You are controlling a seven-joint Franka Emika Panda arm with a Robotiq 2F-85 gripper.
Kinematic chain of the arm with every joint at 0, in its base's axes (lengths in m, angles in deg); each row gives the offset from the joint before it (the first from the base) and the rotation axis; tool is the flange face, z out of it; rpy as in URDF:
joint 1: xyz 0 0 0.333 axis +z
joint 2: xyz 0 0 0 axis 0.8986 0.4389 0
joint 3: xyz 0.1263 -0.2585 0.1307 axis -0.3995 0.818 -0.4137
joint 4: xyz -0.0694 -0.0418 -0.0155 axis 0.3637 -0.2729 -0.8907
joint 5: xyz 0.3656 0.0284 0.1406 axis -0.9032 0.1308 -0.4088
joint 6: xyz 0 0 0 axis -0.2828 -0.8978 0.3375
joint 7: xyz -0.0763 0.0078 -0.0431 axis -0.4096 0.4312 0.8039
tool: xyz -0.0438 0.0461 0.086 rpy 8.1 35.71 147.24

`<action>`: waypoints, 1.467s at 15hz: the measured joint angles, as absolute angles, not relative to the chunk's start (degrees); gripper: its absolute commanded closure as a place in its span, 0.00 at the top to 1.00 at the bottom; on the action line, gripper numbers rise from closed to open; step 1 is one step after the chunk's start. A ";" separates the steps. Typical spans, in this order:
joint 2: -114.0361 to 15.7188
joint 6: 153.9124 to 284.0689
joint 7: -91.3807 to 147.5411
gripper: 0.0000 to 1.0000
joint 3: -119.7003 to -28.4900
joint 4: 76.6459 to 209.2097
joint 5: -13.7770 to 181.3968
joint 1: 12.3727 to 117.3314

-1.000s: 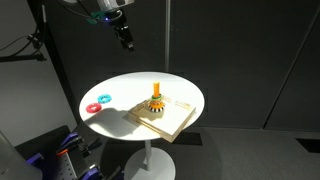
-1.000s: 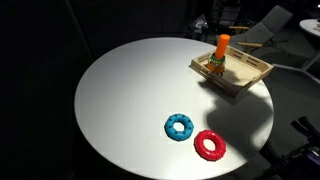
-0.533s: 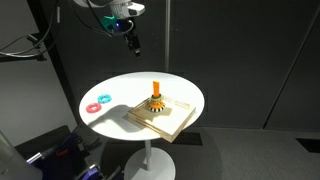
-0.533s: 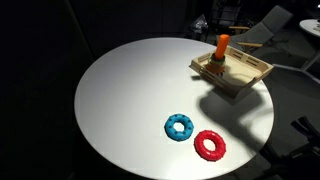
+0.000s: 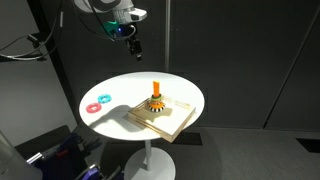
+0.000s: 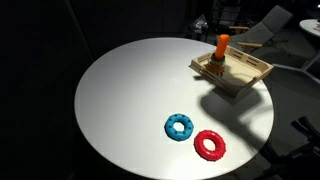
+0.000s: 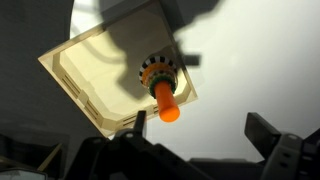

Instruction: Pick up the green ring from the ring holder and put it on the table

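Note:
The green ring [image 7: 157, 73] sits around the base of the orange peg [image 7: 166, 102] on the ring holder's pale wooden board [image 7: 95, 62]. It also shows in both exterior views [image 5: 155, 102] [image 6: 218, 67], where the ring holder [image 5: 165, 118] [image 6: 240, 76] stands on the round white table [image 5: 130, 88] [image 6: 120, 95]. My gripper [image 5: 135, 44] [image 7: 202, 125] hangs high above the table, behind and to the side of the holder. It is open and empty.
A red ring [image 5: 90, 106] [image 6: 210, 145] and a blue ring [image 5: 104, 98] [image 6: 179, 127] lie side by side on the table, away from the holder. Dark curtains surround the scene. A chair [image 6: 275, 25] stands beyond the table.
My gripper has moved a little to the right and slightly lower in the exterior view, closer to above the holder. The rings and holder have not moved.

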State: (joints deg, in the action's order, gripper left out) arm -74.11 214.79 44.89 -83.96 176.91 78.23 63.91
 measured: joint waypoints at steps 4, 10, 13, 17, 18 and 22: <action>-70.44 219.44 45.46 1.00 -83.44 178.05 81.74 63.86; -63.39 229.98 48.67 1.00 -83.15 180.36 87.42 64.09; -59.86 234.72 51.02 1.00 -81.96 180.77 90.69 64.83; -55.69 239.61 53.26 1.00 -79.25 180.65 93.28 67.01; -54.78 240.56 53.47 1.00 -78.58 180.52 93.40 67.67; -51.41 243.06 53.54 1.00 -76.12 179.18 93.41 70.36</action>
